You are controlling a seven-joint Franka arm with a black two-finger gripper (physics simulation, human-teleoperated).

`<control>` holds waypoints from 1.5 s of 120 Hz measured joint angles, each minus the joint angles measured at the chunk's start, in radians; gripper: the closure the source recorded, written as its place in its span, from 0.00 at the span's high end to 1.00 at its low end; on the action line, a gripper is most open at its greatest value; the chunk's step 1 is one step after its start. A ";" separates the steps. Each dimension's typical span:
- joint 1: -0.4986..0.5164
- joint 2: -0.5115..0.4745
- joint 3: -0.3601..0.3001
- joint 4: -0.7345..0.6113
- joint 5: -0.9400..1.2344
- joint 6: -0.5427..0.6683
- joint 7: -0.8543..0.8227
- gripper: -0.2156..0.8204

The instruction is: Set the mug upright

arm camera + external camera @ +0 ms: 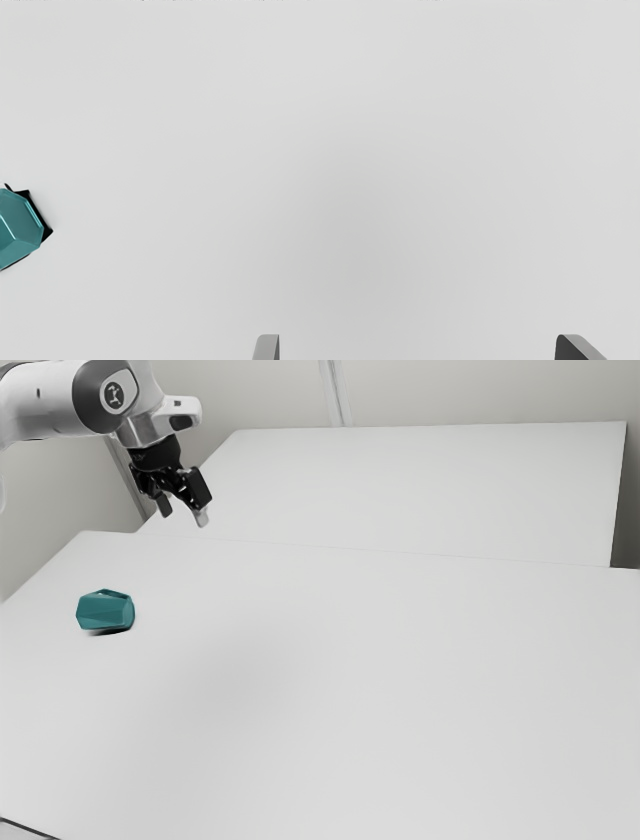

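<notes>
White table [380, 700], pale walls [480, 390] | teal mug [105, 611] on its side | claw [184, 514] above table, wide

Your mug [105, 611] is teal all over, with paler glints along its facets. Surface's [350, 680] a plain whitish grey. Your arm [35, 410] is white with a dark grey patch round a black-and-white logo [115, 396], and your gripper [184, 515] is black with light grey fingertips [267, 347], btw.

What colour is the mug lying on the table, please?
The mug is teal, a dark blue-green; it shows best in the exterior view.
</notes>
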 joint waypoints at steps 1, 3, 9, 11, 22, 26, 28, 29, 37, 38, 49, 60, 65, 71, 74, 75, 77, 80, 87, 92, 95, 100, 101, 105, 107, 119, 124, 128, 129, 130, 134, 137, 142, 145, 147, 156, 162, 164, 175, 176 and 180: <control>0.000 0.000 0.000 0.000 0.000 0.000 0.000 0.79; 0.000 0.000 0.000 0.000 0.000 0.001 0.000 0.79; 0.000 0.000 -0.002 0.000 0.000 0.003 0.000 0.79; 0.000 0.000 -0.004 0.000 0.000 0.004 -0.001 0.79; 0.002 0.000 -0.010 0.001 -0.001 0.007 -0.001 0.79; 0.001 0.000 -0.011 0.000 -0.001 0.008 -0.001 0.79; 0.000 0.000 -0.011 0.000 -0.001 0.008 -0.001 0.79; 0.000 0.000 -0.012 0.000 -0.001 0.008 -0.001 0.79; -0.002 0.000 -0.011 -0.001 -0.004 0.011 -0.002 0.79; -0.003 0.000 -0.010 -0.001 -0.005 0.011 -0.002 0.79; 0.008 -0.001 0.012 0.007 -0.047 0.013 0.006 0.79; 0.071 0.002 0.053 0.019 -0.138 -0.004 0.039 0.79; 0.129 0.006 0.061 0.038 -0.179 -0.023 0.059 0.79; 0.207 0.012 0.065 0.051 -0.225 -0.045 0.085 0.79; 0.247 0.017 0.066 0.055 -0.250 -0.057 0.100 0.79; 0.260 0.019 0.066 0.056 -0.258 -0.060 0.105 0.79; 0.286 0.024 0.066 0.059 -0.275 -0.069 0.116 0.79; 0.324 0.032 0.067 0.062 -0.300 -0.082 0.133 0.79; 0.402 0.066 0.066 0.098 -0.347 -0.115 0.173 0.79; 0.446 0.105 0.065 0.147 -0.371 -0.141 0.201 0.79; 0.469 0.133 0.063 0.180 -0.382 -0.157 0.218 0.79; 0.510 0.181 0.056 0.229 -0.397 -0.182 0.246 0.79; 0.519 0.191 0.054 0.239 -0.400 -0.186 0.252 0.79; 0.555 0.230 0.050 0.280 -0.414 -0.204 0.275 0.79; 0.573 0.249 0.049 0.300 -0.421 -0.213 0.286 0.79; 0.676 0.373 0.005 0.412 -0.454 -0.252 0.352 0.79; 0.735 0.425 -0.051 0.456 -0.462 -0.264 0.378 0.79; 0.776 0.466 -0.088 0.493 -0.467 -0.270 0.398 0.79; 0.784 0.475 -0.094 0.501 -0.468 -0.271 0.403 0.79; 0.793 0.484 -0.099 0.509 -0.469 -0.272 0.408 0.79; 0.822 0.515 -0.118 0.536 -0.473 -0.275 0.428 0.79; 0.845 0.535 -0.134 0.551 -0.475 -0.276 0.443 0.79; 0.886 0.567 -0.171 0.565 -0.477 -0.272 0.467 0.79; 0.902 0.583 -0.187 0.570 -0.479 -0.266 0.482 0.79; 0.910 0.592 -0.194 0.572 -0.479 -0.261 0.491 0.79; 0.942 0.616 -0.213 0.576 -0.481 -0.238 0.531 0.79; 0.958 0.640 -0.221 0.576 -0.483 -0.225 0.555 0.79; 0.962 0.650 -0.223 0.577 -0.483 -0.221 0.562 0.79; 0.992 0.710 -0.231 0.578 -0.495 -0.196 0.599 0.79; 0.996 0.715 -0.231 0.579 -0.497 -0.194 0.602 0.79; 1.008 0.736 -0.230 0.589 -0.505 -0.186 0.614 0.79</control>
